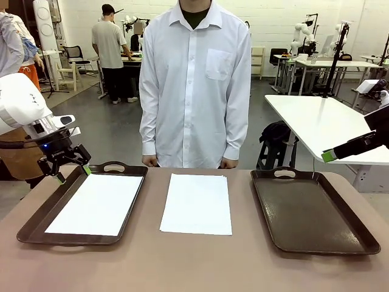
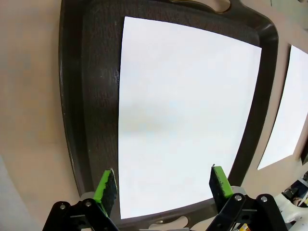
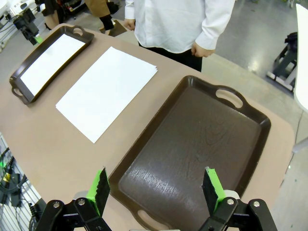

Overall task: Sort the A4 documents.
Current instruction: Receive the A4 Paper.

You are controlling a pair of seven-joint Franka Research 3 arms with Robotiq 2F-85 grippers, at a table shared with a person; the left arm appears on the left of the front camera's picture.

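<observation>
Brown bench (image 1: 194,267) in an open workshop, with a person (image 1: 194,85) in a white shirt standing at its far edge. Two dark trays are sitting on it. The left tray (image 1: 33,226), at the lower left of the front view, is holding a white sheet (image 1: 97,204). The right tray (image 1: 316,213), at the lower right, is lying bare. Between them, at the centre of the frame, the stack of A4 documents (image 1: 196,204) is resting flat on the bench.

The left pincer (image 1: 73,174) is hovering over the far left corner of the left tray, fingers spread apart and gripping nothing. The right pincer (image 3: 156,188) is hanging well above the bench at the right edge of the front view, looking down on the right tray, also apart and empty.

Likely hazards: thin sheets lying flush on the bench are offering no edge to pinch. A pincer may end up creasing a page, dragging the stack askew, or lifting several sheets at once.

Hard to make out: the number of sheets in the stack, and any print that would be guiding the sorting. The frame edge is also cutting off most of the right pincer in the front view.
</observation>
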